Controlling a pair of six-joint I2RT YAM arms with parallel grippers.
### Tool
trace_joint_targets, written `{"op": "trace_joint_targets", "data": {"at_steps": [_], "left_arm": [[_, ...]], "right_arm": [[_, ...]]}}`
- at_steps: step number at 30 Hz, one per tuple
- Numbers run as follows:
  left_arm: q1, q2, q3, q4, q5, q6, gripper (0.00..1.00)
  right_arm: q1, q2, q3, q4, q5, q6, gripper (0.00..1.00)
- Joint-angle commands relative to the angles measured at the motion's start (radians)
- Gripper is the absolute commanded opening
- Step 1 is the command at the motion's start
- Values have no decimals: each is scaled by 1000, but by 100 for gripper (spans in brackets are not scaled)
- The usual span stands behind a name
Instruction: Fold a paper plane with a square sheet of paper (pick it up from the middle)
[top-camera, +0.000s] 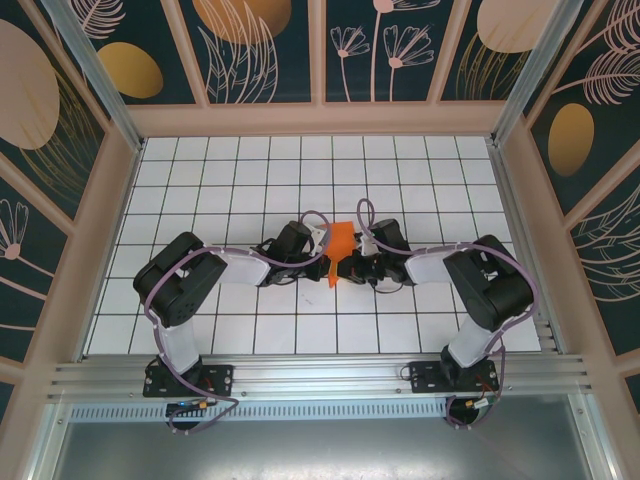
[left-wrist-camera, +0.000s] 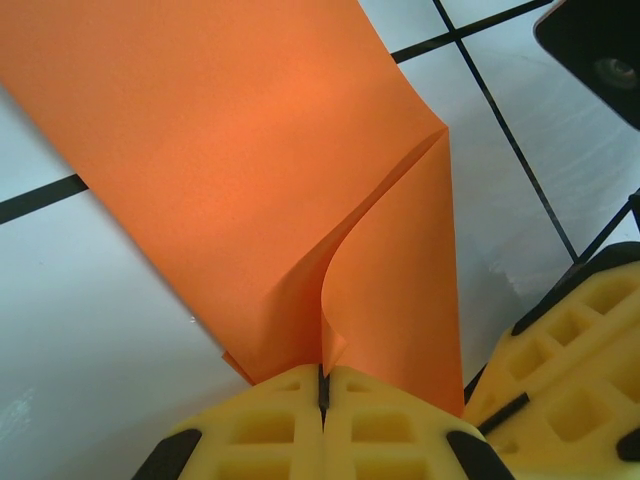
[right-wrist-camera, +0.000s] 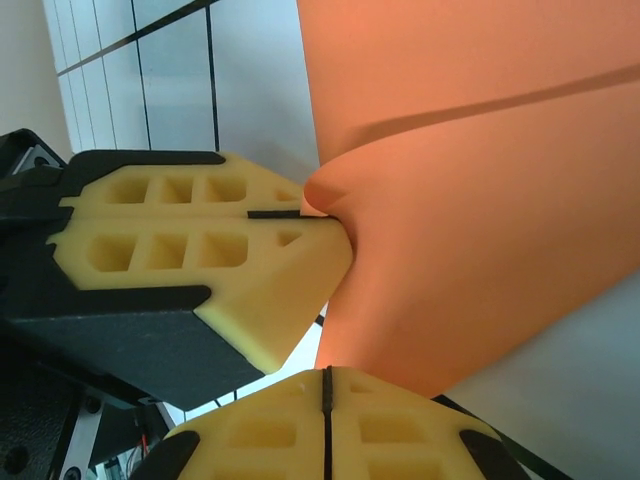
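On the far left of the top view, the black and white left arm (top-camera: 182, 285) reaches in over the white tabletop with a dark grid (top-camera: 250, 180) toward the middle; its tip, the left gripper (top-camera: 324, 254), meets the thin, bright orange square sheet of paper (top-camera: 341, 243); the sheet lies partly folded over on the tiles at the table's centre, between the two grippers; just right of it sits the right gripper (top-camera: 354, 266), and further right the black and white right arm (top-camera: 490, 285) bends back to its base.

In the left wrist view, the left gripper (left-wrist-camera: 323, 385) has its yellow foam-like fingers pressed together with only a thin seam between them, clamped on the lower edge of the sheet (left-wrist-camera: 250, 180); the paper stretches away from the fingers as a broad flat panel, and a second layer curls off it along a crease; at the lower right, the right gripper's yellow finger (left-wrist-camera: 575, 370) lies just beside the paper.

In the right wrist view, the left gripper (right-wrist-camera: 318, 214) comes in from the left, its fingers closed on a bulging fold of the sheet (right-wrist-camera: 480, 200); below it, the right gripper (right-wrist-camera: 327, 388) is likewise clamped tight on the paper's bottom edge, the two grips near each other.
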Motion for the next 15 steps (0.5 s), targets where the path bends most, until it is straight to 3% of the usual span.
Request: {"op": "trace_joint_targets", "data": {"at_steps": [1, 7, 15], "left_arm": [[4, 44, -27, -91, -22, -7, 0], [4, 47, -25, -92, -18, -9, 0], [5, 39, -32, -87, -15, -14, 0]], "right_arm": [[5, 44, -7, 23, 22, 13, 10], [24, 80, -18, 16, 30, 8, 10], [32, -43, -10, -10, 19, 24, 10]]}}
